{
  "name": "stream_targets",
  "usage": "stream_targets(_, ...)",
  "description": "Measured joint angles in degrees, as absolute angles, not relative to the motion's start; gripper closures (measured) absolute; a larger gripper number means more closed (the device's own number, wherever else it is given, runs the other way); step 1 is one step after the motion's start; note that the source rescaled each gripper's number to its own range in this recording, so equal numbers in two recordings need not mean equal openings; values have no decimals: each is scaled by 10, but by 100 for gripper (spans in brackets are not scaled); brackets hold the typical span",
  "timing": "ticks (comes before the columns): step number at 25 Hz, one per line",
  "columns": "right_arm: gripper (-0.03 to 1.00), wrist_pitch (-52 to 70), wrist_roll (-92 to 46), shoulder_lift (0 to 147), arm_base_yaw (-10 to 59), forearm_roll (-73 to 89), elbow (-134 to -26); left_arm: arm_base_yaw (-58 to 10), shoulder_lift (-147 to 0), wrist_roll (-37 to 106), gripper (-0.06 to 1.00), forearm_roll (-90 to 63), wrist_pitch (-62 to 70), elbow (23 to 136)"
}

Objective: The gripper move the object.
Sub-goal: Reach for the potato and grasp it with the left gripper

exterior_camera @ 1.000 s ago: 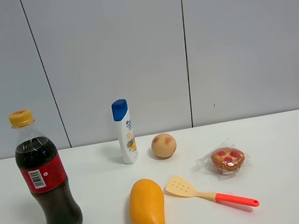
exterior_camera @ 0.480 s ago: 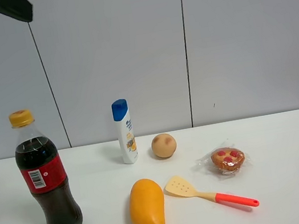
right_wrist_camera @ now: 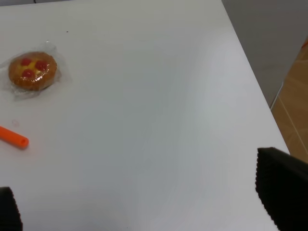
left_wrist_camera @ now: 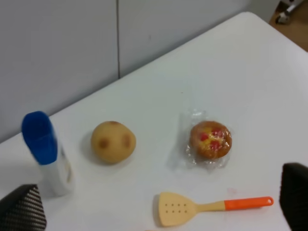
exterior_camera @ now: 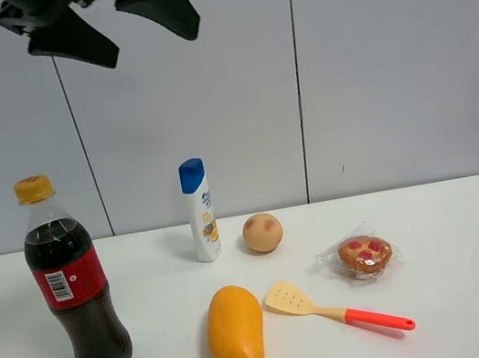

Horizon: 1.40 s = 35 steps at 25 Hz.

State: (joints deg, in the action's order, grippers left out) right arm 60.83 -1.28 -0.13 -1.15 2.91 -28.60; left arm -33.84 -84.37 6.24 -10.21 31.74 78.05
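Observation:
The object, a small round tan-orange peach-like ball (exterior_camera: 262,232), sits on the white table beside the shampoo bottle; it also shows in the left wrist view (left_wrist_camera: 113,141). My left gripper (exterior_camera: 151,44) is open and empty, high above the table at the top left of the exterior view, well above the ball. In the left wrist view the left gripper (left_wrist_camera: 158,199) has its fingers wide apart at the picture's edges. My right gripper (right_wrist_camera: 144,197) is open and empty over the bare right part of the table and does not show in the exterior view.
A cola bottle (exterior_camera: 76,291) stands at the left. A white shampoo bottle (exterior_camera: 200,210) stands left of the ball. A mango (exterior_camera: 236,330), a spatula (exterior_camera: 337,308) and a wrapped pastry (exterior_camera: 365,254) lie in front. The table's right edge (right_wrist_camera: 250,82) drops to the floor.
My left gripper has come into the exterior view from the top left and moved right. The things on the table have not moved.

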Motion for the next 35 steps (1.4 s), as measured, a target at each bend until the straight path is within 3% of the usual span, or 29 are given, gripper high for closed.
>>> stream_targets(13, -3, 608, -13, -1, -12, 29, -286, -414, -1037, 44, -6, -45, 354, 930)
stream_targets(35, -3, 608, -13, -1, -12, 29, -286, -389, -1210, -5, -6, -40, 176, 987)
